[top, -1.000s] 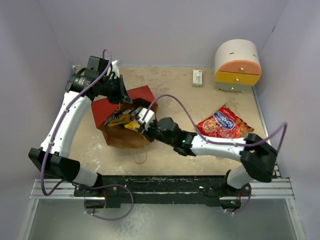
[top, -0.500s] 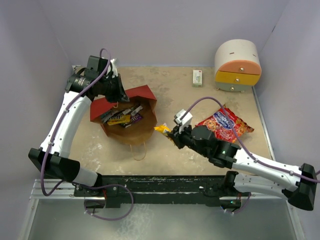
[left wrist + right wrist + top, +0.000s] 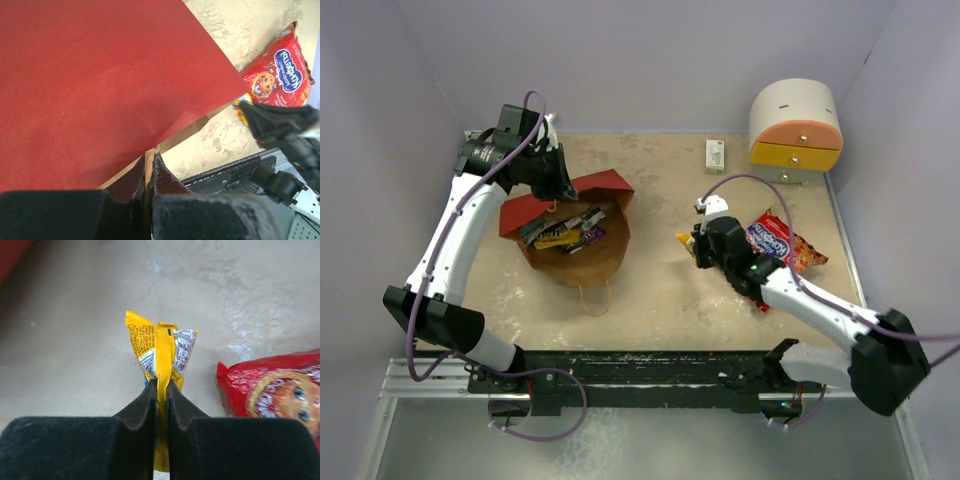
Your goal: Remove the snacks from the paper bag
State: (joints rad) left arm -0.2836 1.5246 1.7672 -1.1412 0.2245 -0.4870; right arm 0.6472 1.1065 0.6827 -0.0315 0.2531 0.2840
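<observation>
The paper bag (image 3: 570,225), red outside and brown inside, lies on its side at the left, mouth facing the near edge, with several small candy bars (image 3: 563,232) inside. My left gripper (image 3: 558,183) is shut on the bag's rim (image 3: 148,161) and holds the mouth up. My right gripper (image 3: 692,242) is shut on a yellow candy bar (image 3: 162,352), held just above the table left of the red crisp packet (image 3: 782,243), which lies flat and also shows in the right wrist view (image 3: 280,390) and the left wrist view (image 3: 277,75).
A white round-topped mini chest (image 3: 796,132) with orange and yellow drawers stands at the back right. A small white box (image 3: 715,156) lies left of it. Purple walls close in the table on three sides. The bag's string handle (image 3: 597,302) lies toward the near edge.
My right gripper has drawn out of the bag with the yellow candy bar and carried it right, next to the crisp packet. The left gripper has kept hold of the bag's rim.
</observation>
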